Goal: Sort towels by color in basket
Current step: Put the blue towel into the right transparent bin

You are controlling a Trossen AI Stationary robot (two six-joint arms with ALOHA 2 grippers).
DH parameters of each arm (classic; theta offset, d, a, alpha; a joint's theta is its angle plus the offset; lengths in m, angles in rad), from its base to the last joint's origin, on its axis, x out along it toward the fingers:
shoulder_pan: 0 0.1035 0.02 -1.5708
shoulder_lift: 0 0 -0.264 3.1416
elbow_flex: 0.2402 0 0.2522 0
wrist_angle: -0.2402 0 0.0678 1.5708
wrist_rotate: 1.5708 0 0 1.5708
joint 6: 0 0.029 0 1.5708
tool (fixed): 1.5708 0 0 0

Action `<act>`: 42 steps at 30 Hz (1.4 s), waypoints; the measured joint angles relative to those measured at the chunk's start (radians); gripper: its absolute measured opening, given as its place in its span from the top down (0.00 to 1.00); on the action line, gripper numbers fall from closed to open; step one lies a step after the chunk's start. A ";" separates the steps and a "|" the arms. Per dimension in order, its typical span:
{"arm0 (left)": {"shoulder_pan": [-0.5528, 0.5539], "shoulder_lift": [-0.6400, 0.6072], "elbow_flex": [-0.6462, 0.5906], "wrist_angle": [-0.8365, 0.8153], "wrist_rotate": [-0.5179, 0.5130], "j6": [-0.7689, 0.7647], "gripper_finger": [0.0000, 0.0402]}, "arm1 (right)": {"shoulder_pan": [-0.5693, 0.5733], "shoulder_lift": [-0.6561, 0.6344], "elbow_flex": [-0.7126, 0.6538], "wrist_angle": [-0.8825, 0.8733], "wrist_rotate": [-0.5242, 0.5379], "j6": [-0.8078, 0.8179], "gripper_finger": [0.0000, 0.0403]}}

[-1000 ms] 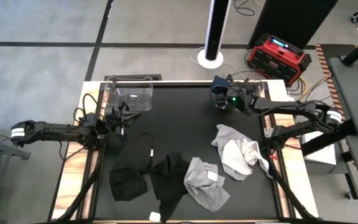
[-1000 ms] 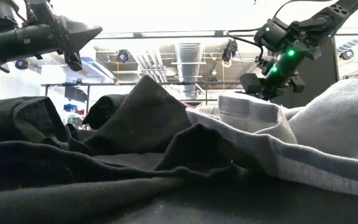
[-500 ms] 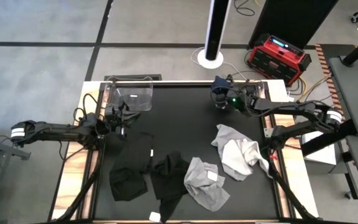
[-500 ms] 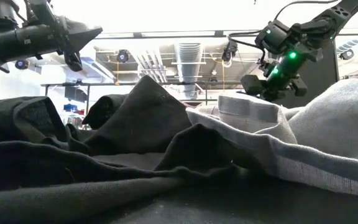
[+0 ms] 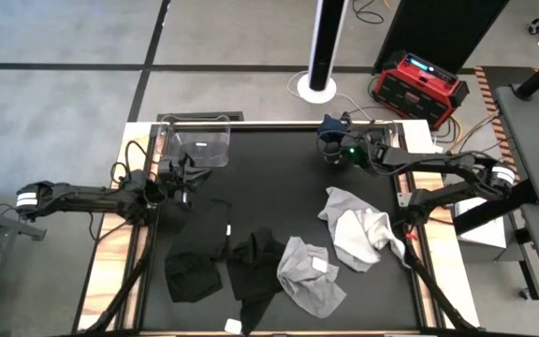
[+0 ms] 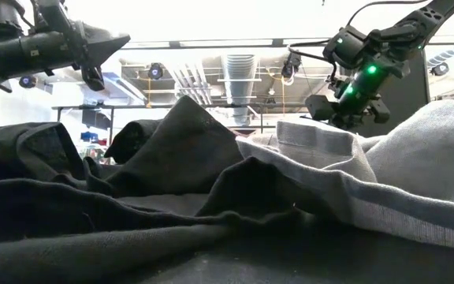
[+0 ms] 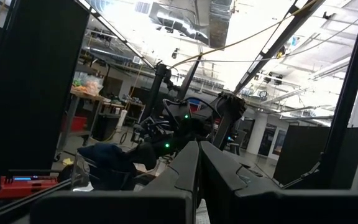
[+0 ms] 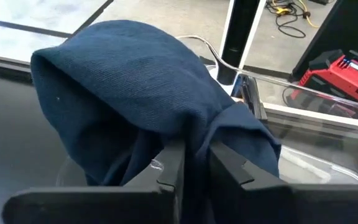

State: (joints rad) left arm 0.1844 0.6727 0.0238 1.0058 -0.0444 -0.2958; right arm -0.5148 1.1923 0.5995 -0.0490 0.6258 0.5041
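Observation:
My right gripper (image 5: 330, 150) hovers over the table's far edge, right of centre, shut on a navy blue towel (image 8: 142, 81). My left gripper (image 5: 183, 176) waits at the left side, just near of a clear basket (image 5: 215, 150); its fingers (image 7: 185, 163) are shut with nothing between them. Black towels (image 5: 195, 273) (image 5: 254, 267) lie crumpled flat on the near-left part of the black mat. A light grey towel (image 5: 312, 279) with a white tag and a white-grey one (image 5: 358, 232) lie right of them. My right gripper pinches the navy towel between its two fingers (image 8: 173, 163) at a gathered fold (image 8: 194, 134). The cloth bulges out in a rounded hump beyond the fingertips and drapes slack on either side of them. It is lifted clear of the mat.
A clear plastic rim (image 8: 303, 165) shows under the navy towel in the right wrist view. A red box (image 5: 419, 82) and a white pole base (image 5: 320, 86) stand on the floor beyond the far edge. A small white tag (image 5: 233, 325) lies at the near edge.

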 joint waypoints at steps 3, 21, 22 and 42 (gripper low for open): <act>0.000 0.000 0.000 0.000 0.000 0.000 1.00 | 0.000 0.000 0.000 0.000 0.001 -0.001 0.83; 0.000 0.000 0.000 0.001 0.000 0.000 1.00 | 0.000 -0.001 0.080 -0.057 0.002 -0.057 0.47; 0.000 0.000 0.000 0.001 0.000 0.000 1.00 | 0.000 -0.001 0.101 -0.085 0.001 -0.058 0.46; 0.000 0.000 0.000 0.000 0.000 0.000 1.00 | 0.000 0.000 0.292 -0.317 -0.104 -0.055 0.18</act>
State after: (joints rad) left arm 0.1848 0.6727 0.0238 1.0058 -0.0448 -0.2958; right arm -0.5152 1.1919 0.8916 -0.3656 0.5221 0.4488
